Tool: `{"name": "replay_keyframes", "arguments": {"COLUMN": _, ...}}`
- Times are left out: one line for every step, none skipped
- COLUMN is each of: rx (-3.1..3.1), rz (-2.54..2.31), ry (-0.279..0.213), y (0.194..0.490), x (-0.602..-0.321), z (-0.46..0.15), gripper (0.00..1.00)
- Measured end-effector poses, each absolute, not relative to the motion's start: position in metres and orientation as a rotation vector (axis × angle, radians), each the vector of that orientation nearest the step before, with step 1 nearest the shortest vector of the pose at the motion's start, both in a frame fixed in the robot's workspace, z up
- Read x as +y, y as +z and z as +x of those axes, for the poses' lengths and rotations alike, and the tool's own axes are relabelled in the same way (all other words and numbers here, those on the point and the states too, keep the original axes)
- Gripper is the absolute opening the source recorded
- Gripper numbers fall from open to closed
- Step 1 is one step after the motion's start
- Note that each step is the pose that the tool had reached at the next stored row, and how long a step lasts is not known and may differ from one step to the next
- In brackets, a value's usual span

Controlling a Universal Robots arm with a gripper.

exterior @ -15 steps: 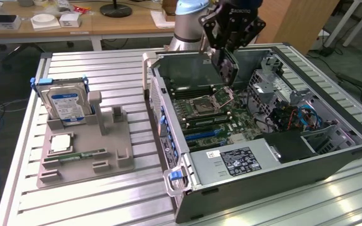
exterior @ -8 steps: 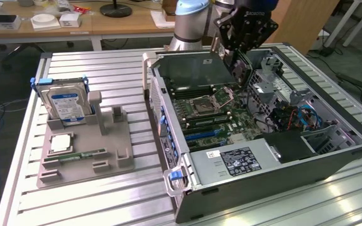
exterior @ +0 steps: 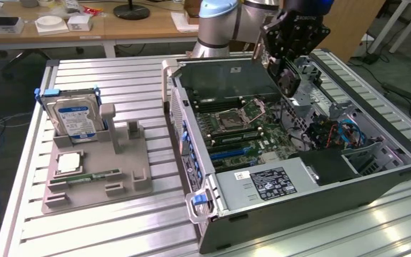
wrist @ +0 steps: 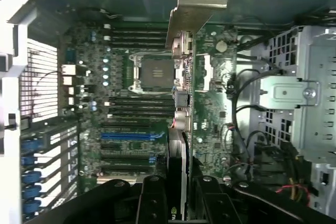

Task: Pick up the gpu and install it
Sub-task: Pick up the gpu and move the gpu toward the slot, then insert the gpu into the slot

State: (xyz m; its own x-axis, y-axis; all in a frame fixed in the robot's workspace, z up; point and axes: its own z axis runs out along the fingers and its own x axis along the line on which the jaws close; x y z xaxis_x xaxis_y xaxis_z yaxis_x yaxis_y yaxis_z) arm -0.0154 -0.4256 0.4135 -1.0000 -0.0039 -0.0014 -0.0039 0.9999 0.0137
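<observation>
Gpu [wrist: 182,103] is clamped edge-on in the partly closed jaws, hanging above the motherboard [wrist: 131,121], long axis roughly level.

in the wrist view the gpu [wrist: 185,93] shows edge-on, so its faces cannot be seen, and its near end is hidden between the fingers [wrist: 154,200] of the gripper [wrist: 181,195], which the picture's edge cuts off. in the exterior view the gripper covers most of the card, the arm [exterior: 220,21] is cut by the top edge, and the power supply label's [exterior: 268,183] print is too small to read.
</observation>
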Motion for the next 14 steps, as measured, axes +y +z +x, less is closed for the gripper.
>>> {"name": "replay_keyframes", "arguments": {"rx": 3.139, "rz": -0.006, "ry": 0.021, "y": 0.413, "x": -0.4256, "z": -0.0117, "gripper": 0.27}}
{"name": "replay_keyframes", "arguments": {"rx": 3.138, "rz": -0.006, "ry": 0.021, "y": 0.4126, "x": -0.4256, "z": -0.0095, "gripper": 0.27}}
{"name": "replay_keyframes", "arguments": {"rx": 3.138, "rz": -0.006, "ry": 0.021, "y": 0.4125, "x": -0.4256, "z": -0.0087, "gripper": 0.27}}
{"name": "replay_keyframes", "arguments": {"rx": 3.138, "rz": -0.006, "ry": 0.021, "y": 0.4125, "x": -0.4256, "z": -0.0087, "gripper": 0.27}}
{"name": "replay_keyframes", "arguments": {"rx": 3.138, "rz": -0.006, "ry": 0.021, "y": 0.4125, "x": -0.4256, "z": -0.0087, "gripper": 0.27}}
{"name": "replay_keyframes", "arguments": {"rx": 3.138, "rz": -0.006, "ry": 0.021, "y": 0.4125, "x": -0.4256, "z": -0.0087, "gripper": 0.27}}
{"name": "replay_keyframes", "arguments": {"rx": 3.138, "rz": -0.006, "ry": 0.021, "y": 0.4125, "x": -0.4256, "z": -0.0087, "gripper": 0.27}}
{"name": "replay_keyframes", "arguments": {"rx": 3.138, "rz": -0.006, "ry": 0.021, "y": 0.4125, "x": -0.4256, "z": -0.0087, "gripper": 0.27}}
{"name": "replay_keyframes", "arguments": {"rx": 3.138, "rz": -0.006, "ry": 0.021, "y": 0.4125, "x": -0.4256, "z": -0.0087, "gripper": 0.27}}
{"name": "replay_keyframes", "arguments": {"rx": 3.138, "rz": -0.006, "ry": 0.021, "y": 0.4125, "x": -0.4256, "z": -0.0087, "gripper": 0.27}}
{"name": "replay_keyframes", "arguments": {"rx": 3.138, "rz": -0.006, "ry": 0.021, "y": 0.4125, "x": -0.4256, "z": -0.0087, "gripper": 0.27}}
{"name": "replay_keyframes", "arguments": {"rx": 3.138, "rz": -0.006, "ry": 0.021, "y": 0.4125, "x": -0.4256, "z": -0.0087, "gripper": 0.27}}
{"name": "replay_keyframes", "arguments": {"rx": 3.138, "rz": -0.006, "ry": 0.021, "y": 0.4125, "x": -0.4256, "z": -0.0087, "gripper": 0.27}}
{"name": "replay_keyframes", "arguments": {"rx": 3.138, "rz": -0.006, "ry": 0.021, "y": 0.4125, "x": -0.4256, "z": -0.0087, "gripper": 0.27}}
